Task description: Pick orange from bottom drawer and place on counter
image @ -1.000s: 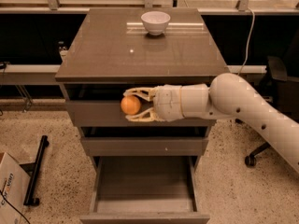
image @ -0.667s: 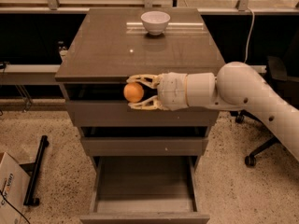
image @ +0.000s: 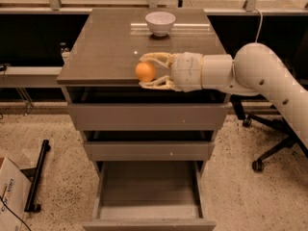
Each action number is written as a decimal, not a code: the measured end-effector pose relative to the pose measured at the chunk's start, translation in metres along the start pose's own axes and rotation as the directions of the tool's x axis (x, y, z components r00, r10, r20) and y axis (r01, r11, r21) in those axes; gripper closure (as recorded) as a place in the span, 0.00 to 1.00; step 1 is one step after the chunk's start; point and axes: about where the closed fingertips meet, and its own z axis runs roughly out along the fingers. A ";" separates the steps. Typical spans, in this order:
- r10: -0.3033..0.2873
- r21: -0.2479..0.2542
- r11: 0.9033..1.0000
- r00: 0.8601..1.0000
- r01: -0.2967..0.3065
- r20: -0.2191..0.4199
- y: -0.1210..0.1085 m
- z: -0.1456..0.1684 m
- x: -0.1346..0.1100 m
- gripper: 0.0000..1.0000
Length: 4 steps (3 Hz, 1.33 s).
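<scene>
In the camera view, the gripper (image: 143, 71) sits at the front edge of the worktop (image: 103, 40), about midway along it, reaching in from the right on a thick white arm (image: 269, 73). Its two pale fingers (image: 155, 57) are pinched around the orange (image: 145, 71), one on the far side and one on the near side. The orange overlaps the worktop's front lip in the view; whether it touches the surface cannot be told. At the back of the worktop, well apart from the gripper, stands a white bowl (image: 160, 22), upright. Below, the top drawer (image: 147, 117) and middle drawer (image: 149, 150) are each slightly ajar, and the bottom drawer (image: 149, 189) is pulled far out. On the speckled floor a cardboard box (image: 9, 191) and a black stand (image: 36, 177) lie to the left, and a chair base (image: 269, 134) shows to the right, under the arm.
</scene>
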 end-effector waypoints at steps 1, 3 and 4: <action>0.043 0.033 0.999 0.999 -0.042 -0.006 -0.032 -0.003 0.015 1.00; 0.158 0.091 0.984 0.987 -0.154 -0.029 -0.082 -0.003 0.064 1.00; 0.210 0.116 0.972 0.977 -0.204 -0.044 -0.097 -0.003 0.089 1.00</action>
